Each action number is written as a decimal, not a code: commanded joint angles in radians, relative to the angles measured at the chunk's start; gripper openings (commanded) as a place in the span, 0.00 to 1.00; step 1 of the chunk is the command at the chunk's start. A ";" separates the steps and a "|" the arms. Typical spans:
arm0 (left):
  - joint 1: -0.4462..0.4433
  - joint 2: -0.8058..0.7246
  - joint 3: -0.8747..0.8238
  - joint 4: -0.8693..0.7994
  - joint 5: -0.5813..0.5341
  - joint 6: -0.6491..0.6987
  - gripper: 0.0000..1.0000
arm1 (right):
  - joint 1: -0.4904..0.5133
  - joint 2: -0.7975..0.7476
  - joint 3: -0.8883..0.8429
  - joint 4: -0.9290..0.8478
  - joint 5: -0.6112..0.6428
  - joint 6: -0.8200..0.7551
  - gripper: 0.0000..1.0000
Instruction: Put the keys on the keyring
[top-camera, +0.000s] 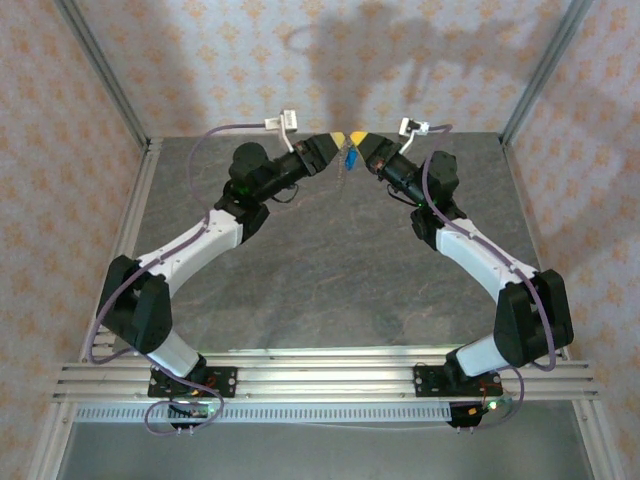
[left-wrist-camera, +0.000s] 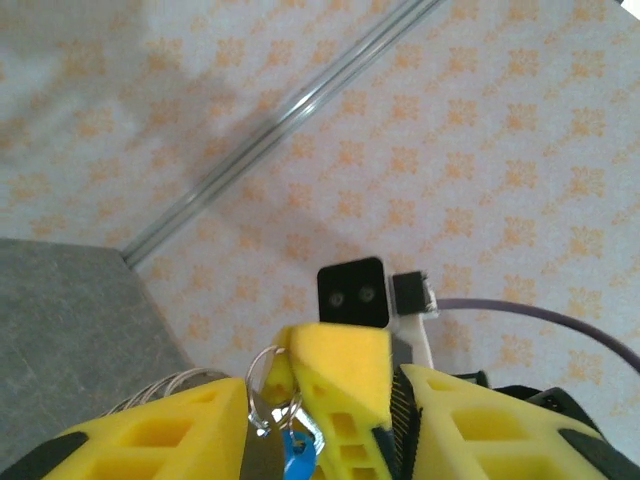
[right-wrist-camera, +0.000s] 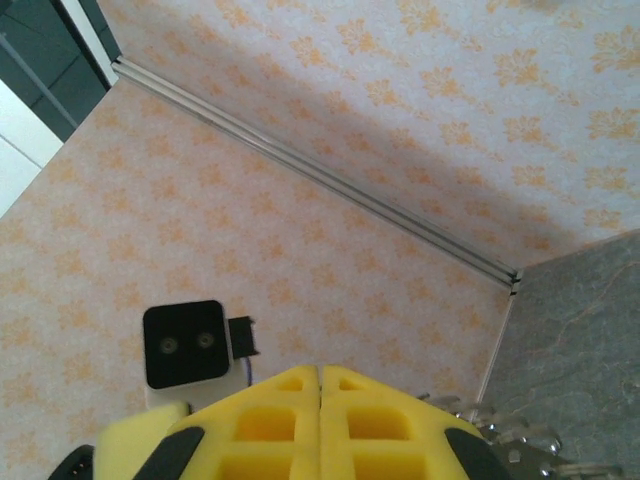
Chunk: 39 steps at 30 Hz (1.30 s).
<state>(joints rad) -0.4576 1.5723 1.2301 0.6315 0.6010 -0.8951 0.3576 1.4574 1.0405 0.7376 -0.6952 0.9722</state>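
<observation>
Both raised high above the surface, the left gripper stands half open around the dangling keyring and blue key; the right gripper is pinched fully closed on them.

Seen from the top, the keys are showing as a tiny blue fleck, too small to count. In the left wrist view, the bottom edge is cutting off one blue key, and yellow fingers are hiding part of the keyring.
</observation>
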 joint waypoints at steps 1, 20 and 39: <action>0.038 -0.039 0.068 -0.048 0.043 0.050 0.46 | -0.027 0.013 0.043 0.014 -0.032 -0.008 0.00; 0.168 0.241 0.540 -0.493 0.486 0.269 0.48 | -0.134 0.272 0.322 0.175 -0.338 0.214 0.00; 0.145 0.391 0.670 -0.447 0.528 0.188 0.43 | -0.132 0.305 0.312 0.241 -0.334 0.262 0.00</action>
<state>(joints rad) -0.2951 1.9488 1.8576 0.1455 1.0973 -0.6910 0.2283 1.7626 1.3354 0.8886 -1.0115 1.2236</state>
